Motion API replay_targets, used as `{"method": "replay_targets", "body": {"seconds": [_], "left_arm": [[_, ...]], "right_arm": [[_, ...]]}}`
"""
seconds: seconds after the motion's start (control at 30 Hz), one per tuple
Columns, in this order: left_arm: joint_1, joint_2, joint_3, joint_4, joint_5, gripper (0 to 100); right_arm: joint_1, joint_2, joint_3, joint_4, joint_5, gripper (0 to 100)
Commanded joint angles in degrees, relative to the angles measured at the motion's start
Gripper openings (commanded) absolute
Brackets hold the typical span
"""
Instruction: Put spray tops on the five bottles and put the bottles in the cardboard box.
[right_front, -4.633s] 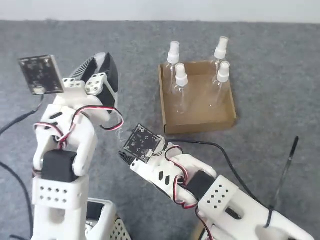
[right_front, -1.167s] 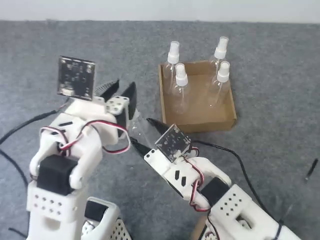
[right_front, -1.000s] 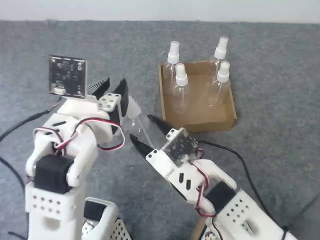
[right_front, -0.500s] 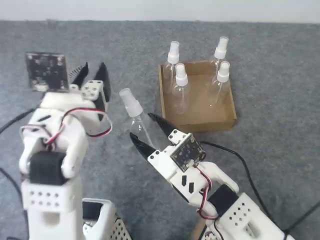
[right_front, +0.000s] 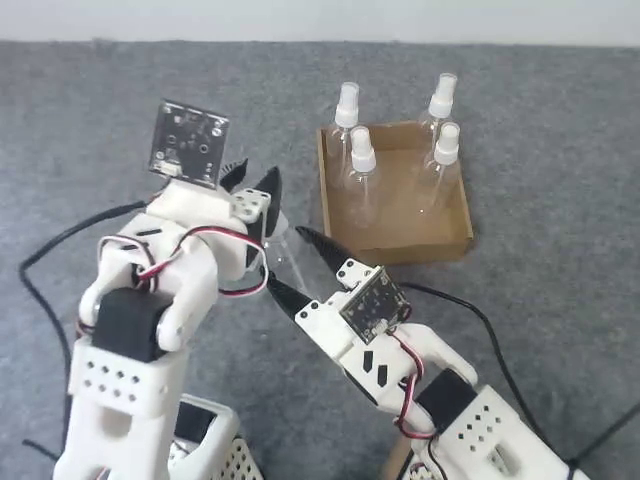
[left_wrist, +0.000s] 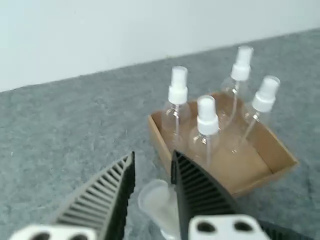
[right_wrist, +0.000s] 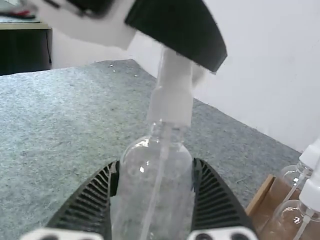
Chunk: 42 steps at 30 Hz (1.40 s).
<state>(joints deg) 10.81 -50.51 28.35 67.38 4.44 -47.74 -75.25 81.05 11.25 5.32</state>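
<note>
The right gripper (right_front: 283, 257) is clamped on the round body of a clear bottle (right_wrist: 152, 197), one jaw against each side, and holds it upright above the bench (right_front: 560, 150), at about 8 o'clock from the cardboard box (right_front: 400, 250) and just beside its near corner. A white spray top (right_wrist: 172, 100) sits on the bottle's neck with its thin tube running down inside. The left gripper (left_wrist: 152, 160) is down over that top. Whether it pinches the top or only straddles it, I cannot tell.

The bottle looks empty and thin-walled, so it is probably very light, smooth enough to slip, and likely to flex under a hard squeeze. The mid-body hold seems the right one: the widest and stiffest part, well below the narrow neck. The top looks small and rigid and is best taken by its collar rather than the nozzle, which could tilt it off line.

Four capped bottles (right_front: 362, 165) stand in the box toward its 12 o'clock side. The free floor lies toward 6 o'clock, and a tall, light bottle like this tips easily once let go.
</note>
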Motion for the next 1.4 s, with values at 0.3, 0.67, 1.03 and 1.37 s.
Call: {"method": "replay_targets", "body": {"seconds": [0.3,0.67,1.03,1.37], "left_arm": [[7.21,-2.11,0.4,-0.09,-4.4,11],[1.05,-2.2,-6.64,0.7,-4.4,11],[-7.74,-2.73,-23.78,12.66,-4.22,11],[-13.19,-26.64,7.87,-0.79,-1.05,21]], "right_arm": [[0.66,-1.89,-0.09,-1.27,-0.62,0.6],[0.57,-1.89,0.09,-1.27,-0.62,0.6],[0.75,-1.89,0.09,-1.27,-0.62,0.6],[2.86,-1.8,-3.25,1.71,-0.35,0.6]]}}
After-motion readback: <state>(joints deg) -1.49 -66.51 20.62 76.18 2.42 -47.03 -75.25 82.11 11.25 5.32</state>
